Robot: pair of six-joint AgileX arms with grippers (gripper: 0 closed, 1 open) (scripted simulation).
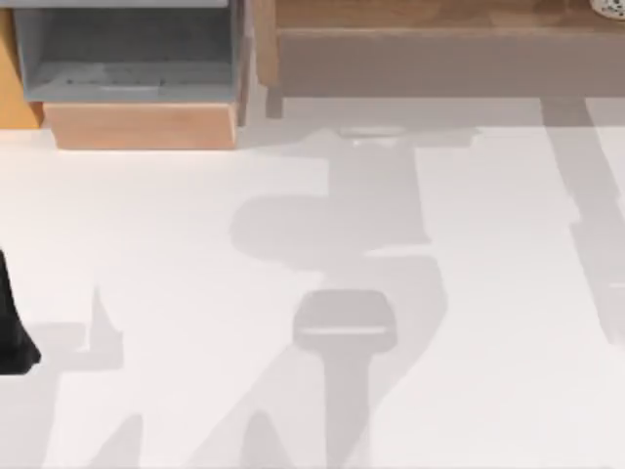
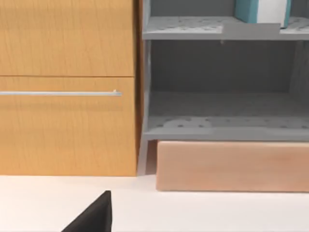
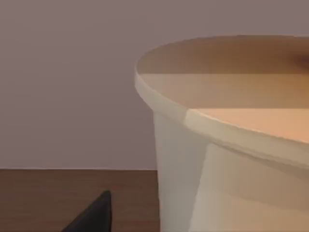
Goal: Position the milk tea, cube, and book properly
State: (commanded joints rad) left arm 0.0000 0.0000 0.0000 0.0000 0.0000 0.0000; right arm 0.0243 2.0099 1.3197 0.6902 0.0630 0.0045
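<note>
— So, which step is this? The right gripper (image 3: 91,215) is hard up beside the milk tea cup (image 3: 217,145), which stands on a dark wooden surface (image 3: 72,193).

— Placing the milk tea, I'd judge. Whether that claw grips it or has let go, I cannot tell.

— And the left gripper (image 2: 91,217)?

— Low over the white table (image 1: 176,274), facing the grey shelf unit (image 2: 222,130). A teal-and-white book (image 2: 263,10) stands on the shelf above and ahead of it. Its fingers I cannot judge either.

— Next move?

— Probably settling the cup upright, then backing straight off without nudging it.
</note>
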